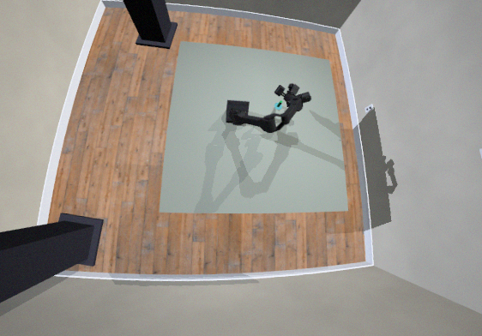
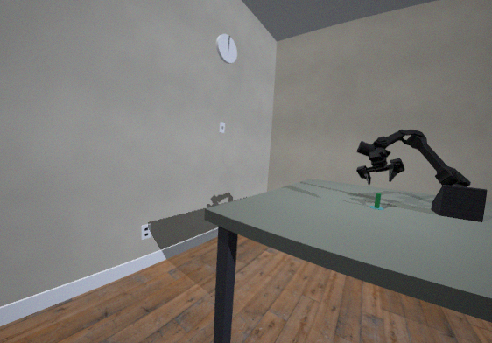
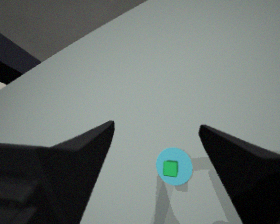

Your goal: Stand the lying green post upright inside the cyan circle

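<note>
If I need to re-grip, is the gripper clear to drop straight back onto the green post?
Probably yes. The gripper hangs open above the upright green post, which stands alone in the cyan circle, nothing between them; the post sits nearer one finger.

Matte black arm [image 2: 431, 154], boxy base [image 2: 474, 194], pointed hand [image 2: 380, 171].

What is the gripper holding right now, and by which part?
Nothing. The gripper is open and raised above the green post, which stands upright on the cyan circle, apart from both fingers.
</note>
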You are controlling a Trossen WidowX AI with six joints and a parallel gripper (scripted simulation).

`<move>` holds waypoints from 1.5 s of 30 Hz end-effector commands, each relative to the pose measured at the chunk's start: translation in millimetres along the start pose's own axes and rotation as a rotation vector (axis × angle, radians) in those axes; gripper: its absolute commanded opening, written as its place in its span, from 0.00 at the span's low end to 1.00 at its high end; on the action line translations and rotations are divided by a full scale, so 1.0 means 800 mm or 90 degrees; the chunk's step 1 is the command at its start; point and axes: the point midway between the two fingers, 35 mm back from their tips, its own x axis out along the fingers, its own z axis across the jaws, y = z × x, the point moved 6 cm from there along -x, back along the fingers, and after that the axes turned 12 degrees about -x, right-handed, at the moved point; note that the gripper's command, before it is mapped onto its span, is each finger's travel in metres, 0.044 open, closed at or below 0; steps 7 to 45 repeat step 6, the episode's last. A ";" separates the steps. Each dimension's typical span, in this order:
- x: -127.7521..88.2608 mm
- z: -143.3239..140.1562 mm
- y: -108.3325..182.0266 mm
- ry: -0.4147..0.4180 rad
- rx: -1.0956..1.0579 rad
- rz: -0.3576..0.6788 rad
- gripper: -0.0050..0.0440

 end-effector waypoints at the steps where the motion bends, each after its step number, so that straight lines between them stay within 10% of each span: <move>1: 0.001 0.001 -0.013 -0.008 0.010 0.076 0.92; 6: -0.004 0.005 -0.032 -0.006 0.014 0.187 0.92; 45: -0.004 0.005 -0.032 -0.006 0.014 0.187 0.92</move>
